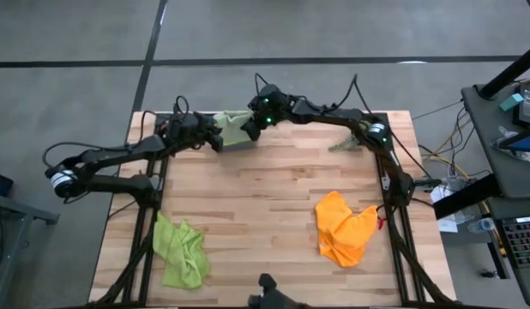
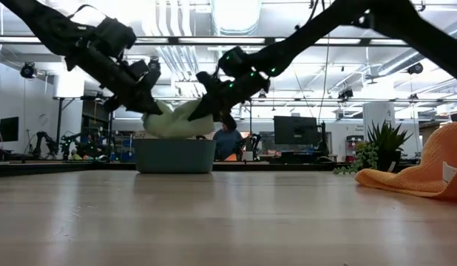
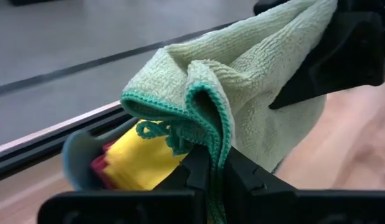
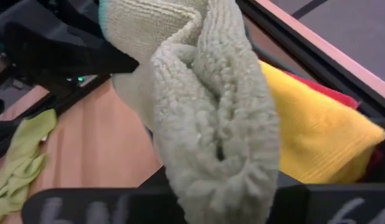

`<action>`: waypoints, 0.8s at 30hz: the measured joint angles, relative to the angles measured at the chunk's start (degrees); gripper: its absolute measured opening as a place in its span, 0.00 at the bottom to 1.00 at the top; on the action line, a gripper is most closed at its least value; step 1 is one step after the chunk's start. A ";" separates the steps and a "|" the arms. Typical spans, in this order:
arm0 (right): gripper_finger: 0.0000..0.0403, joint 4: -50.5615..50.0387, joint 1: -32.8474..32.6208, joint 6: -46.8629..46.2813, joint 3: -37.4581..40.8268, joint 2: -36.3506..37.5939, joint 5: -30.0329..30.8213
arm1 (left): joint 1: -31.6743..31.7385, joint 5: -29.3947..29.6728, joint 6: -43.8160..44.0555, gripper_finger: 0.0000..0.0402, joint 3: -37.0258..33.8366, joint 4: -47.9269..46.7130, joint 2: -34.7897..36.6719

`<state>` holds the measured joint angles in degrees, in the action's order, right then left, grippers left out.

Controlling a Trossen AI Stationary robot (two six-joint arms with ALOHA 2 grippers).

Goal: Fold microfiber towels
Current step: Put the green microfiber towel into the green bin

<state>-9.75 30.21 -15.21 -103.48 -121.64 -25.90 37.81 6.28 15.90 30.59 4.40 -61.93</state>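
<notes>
A pale sage green towel (image 1: 233, 127), folded over on itself, hangs over a small teal bin (image 2: 175, 156) at the table's far edge. My left gripper (image 1: 215, 136) is shut on its left end and my right gripper (image 1: 252, 120) is shut on its right end. Inside the bin lies a folded yellow towel (image 3: 139, 158) on top of a pink one (image 4: 332, 93). A crumpled lime green towel (image 1: 181, 249) lies at the near left. An orange towel (image 1: 344, 227) lies at the near right. My left gripper pinches the sage towel's folded end by its teal-stitched hem (image 3: 211, 140) between its two fingers, several layers together. It comes slanting down from the table's left. The towel hangs down to the bin. My right gripper pinches the other bunched end (image 4: 211, 149) between its two fingers, several layers thick. It comes slanting down from the table's right. The towel sags a little between the two grippers (image 2: 173, 118).
A green plant sprig (image 1: 344, 144) lies at the far right of the table. The middle of the wooden table (image 1: 265, 197) is bare. Black frame rails run along both sides.
</notes>
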 joint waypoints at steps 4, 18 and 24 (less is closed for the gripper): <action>0.10 -4.89 0.72 1.66 -5.82 -3.65 -0.02 | 2.50 -0.08 -0.13 0.01 0.00 -0.95 -1.48; 0.10 -8.87 0.95 3.28 -10.80 -6.96 1.11 | 4.62 -0.02 0.10 0.02 0.12 -0.47 -7.72; 0.25 -11.01 0.93 4.69 -10.78 -6.96 5.81 | 4.60 1.11 0.28 0.09 0.42 -0.50 -8.52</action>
<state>-20.75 31.14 -10.52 -114.26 -128.60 -20.09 42.41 7.40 16.18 31.01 3.90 -70.45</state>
